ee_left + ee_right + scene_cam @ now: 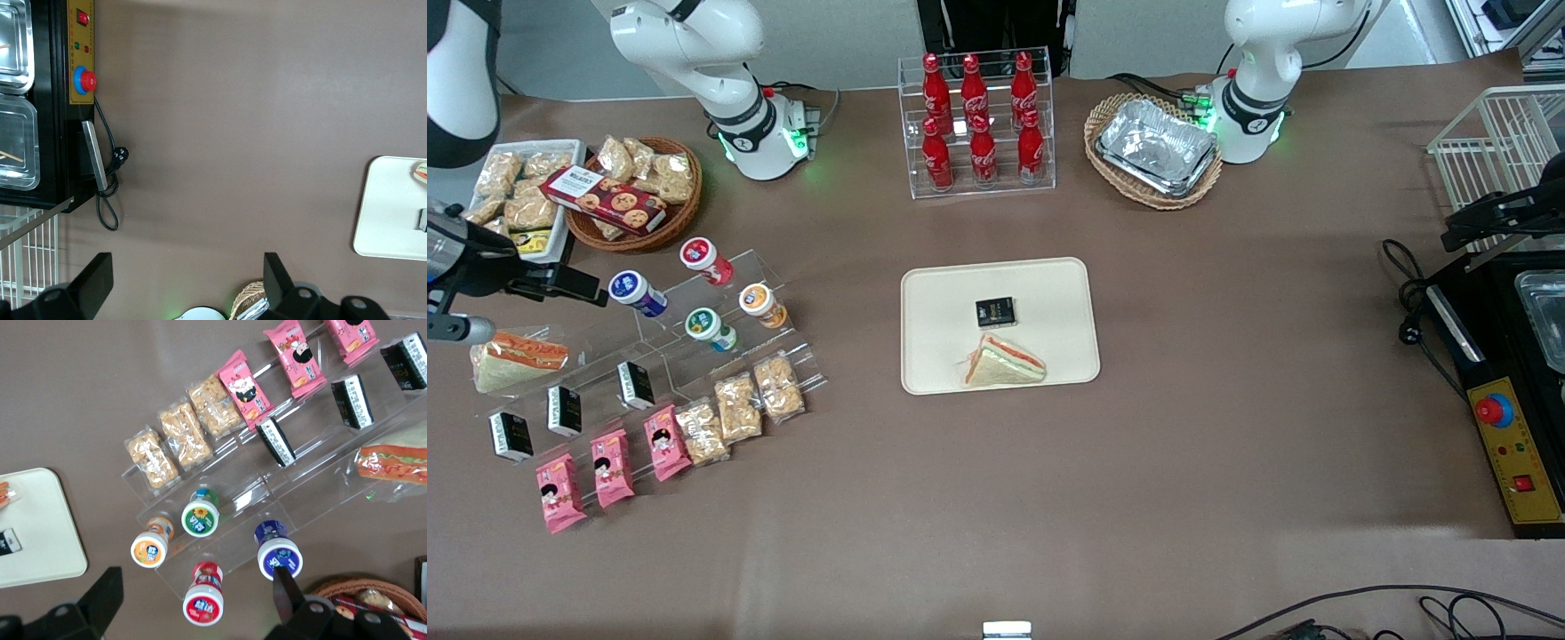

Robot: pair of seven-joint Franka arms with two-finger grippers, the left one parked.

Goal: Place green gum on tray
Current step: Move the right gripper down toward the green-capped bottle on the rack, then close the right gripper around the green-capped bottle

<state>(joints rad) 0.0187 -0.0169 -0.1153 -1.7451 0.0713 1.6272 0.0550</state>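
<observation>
Brown counter [1227, 427]: the green gum [710, 328] is seen unlifted on its clear rack, far below the spread, empty claw [193, 603]; the tray [1049, 293], well apart, is yet to be reached.

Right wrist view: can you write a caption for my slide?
The open hand hovers above the green gum on its clear rack, cream tray beside it.

A brown-covered counter [1227, 444] fills the scene; at twelve o'clock, what may be a pale wall [836, 36].
</observation>
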